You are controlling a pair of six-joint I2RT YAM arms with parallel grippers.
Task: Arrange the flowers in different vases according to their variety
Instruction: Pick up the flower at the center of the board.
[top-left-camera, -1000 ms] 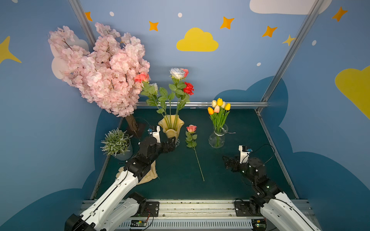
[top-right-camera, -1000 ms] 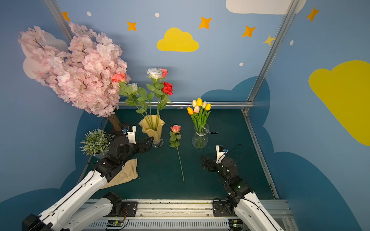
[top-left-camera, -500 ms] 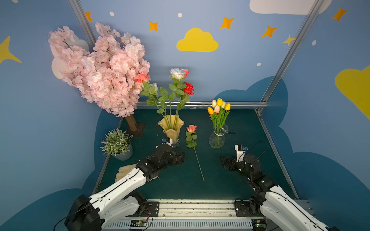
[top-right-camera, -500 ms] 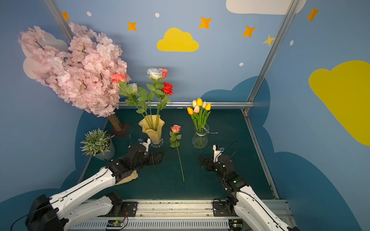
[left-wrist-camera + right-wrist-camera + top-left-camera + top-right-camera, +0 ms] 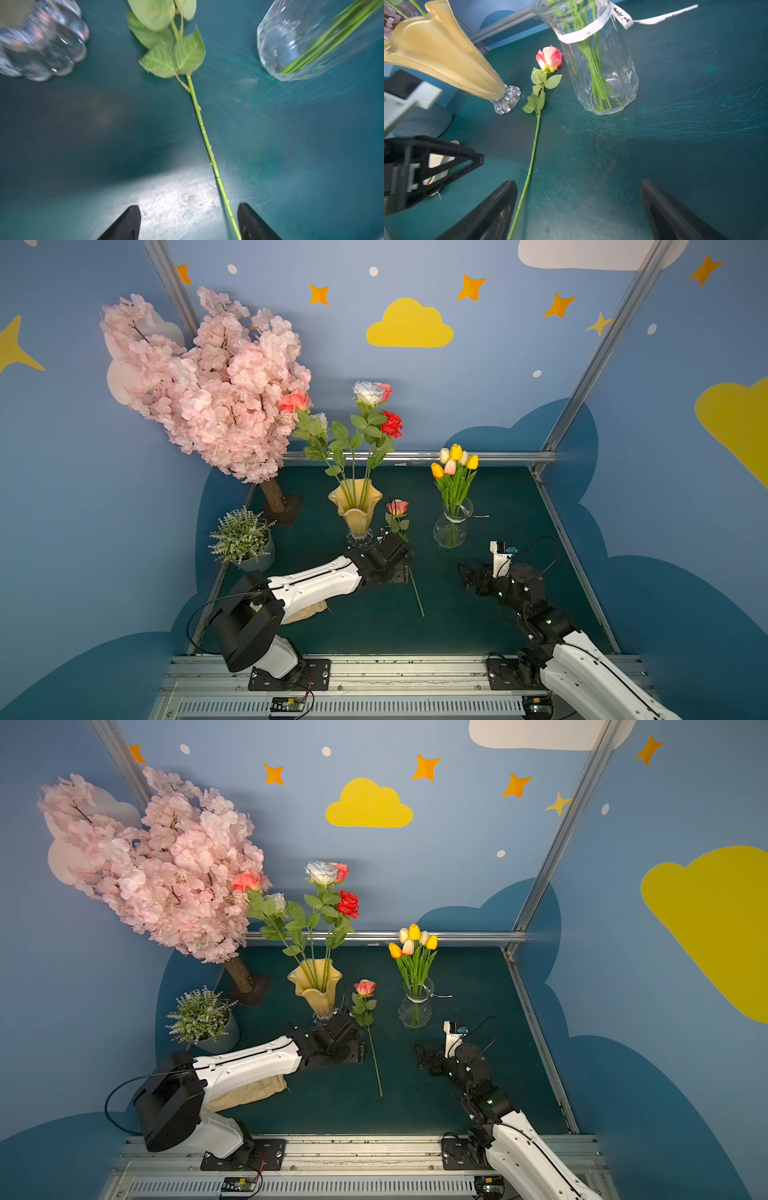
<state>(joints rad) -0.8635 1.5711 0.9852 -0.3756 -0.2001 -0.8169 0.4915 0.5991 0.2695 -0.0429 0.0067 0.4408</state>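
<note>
A pink rose (image 5: pixel 397 507) lies flat on the green mat between the two vases, its stem (image 5: pixel 207 143) pointing toward the front. My left gripper (image 5: pixel 405 562) is low over the stem, jaws apart. In the left wrist view the stem passes between the fingers (image 5: pixel 251 222), close to one of them and not pinched. The amber vase (image 5: pixel 356 506) holds several roses (image 5: pixel 370 406). The clear glass vase (image 5: pixel 451 526) holds tulips (image 5: pixel 455 460). My right gripper (image 5: pixel 467 576) hovers open and empty in front of the clear vase.
A pink blossom tree (image 5: pixel 208 385) stands at the back left, with a small potted plant (image 5: pixel 243 537) in front of it. A beige glove (image 5: pixel 305 612) lies under my left arm. A metal rail (image 5: pixel 415 456) bounds the mat at the back.
My left arm has swung from beside the amber vase to the right and down onto the rose's stem, and its jaws have narrowed a little. The right arm has shifted slightly.
</note>
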